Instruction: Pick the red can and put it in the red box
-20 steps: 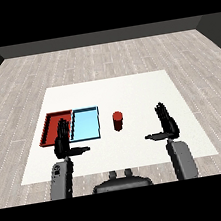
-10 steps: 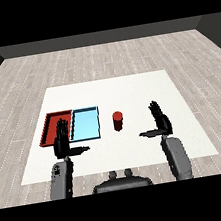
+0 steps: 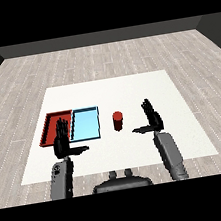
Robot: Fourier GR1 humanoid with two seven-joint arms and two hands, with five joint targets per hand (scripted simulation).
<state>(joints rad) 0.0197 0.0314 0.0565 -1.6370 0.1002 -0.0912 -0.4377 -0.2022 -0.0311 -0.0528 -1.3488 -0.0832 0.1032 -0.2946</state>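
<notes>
Can [image 3: 118,121] right of both trays [image 3: 94,109]

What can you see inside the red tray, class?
The red tray shows only its bare floor; nothing lies inside. The left robot hand covers its near right corner, so that part cannot be checked. The red can stands outside.

This looks like a bare test room or lab space rather than a home or shop, though little shows to settle it. A white table [image 3: 129,87] fills the middle of the frame, standing on a pale grey plank floor [image 3: 99,58] that runs to the upper edge, where a dark plain wall [image 3: 99,37] closes the room. On the table's left part lie only a red tray [image 3: 48,127] and a light blue tray [image 3: 86,124] side by side.
</notes>
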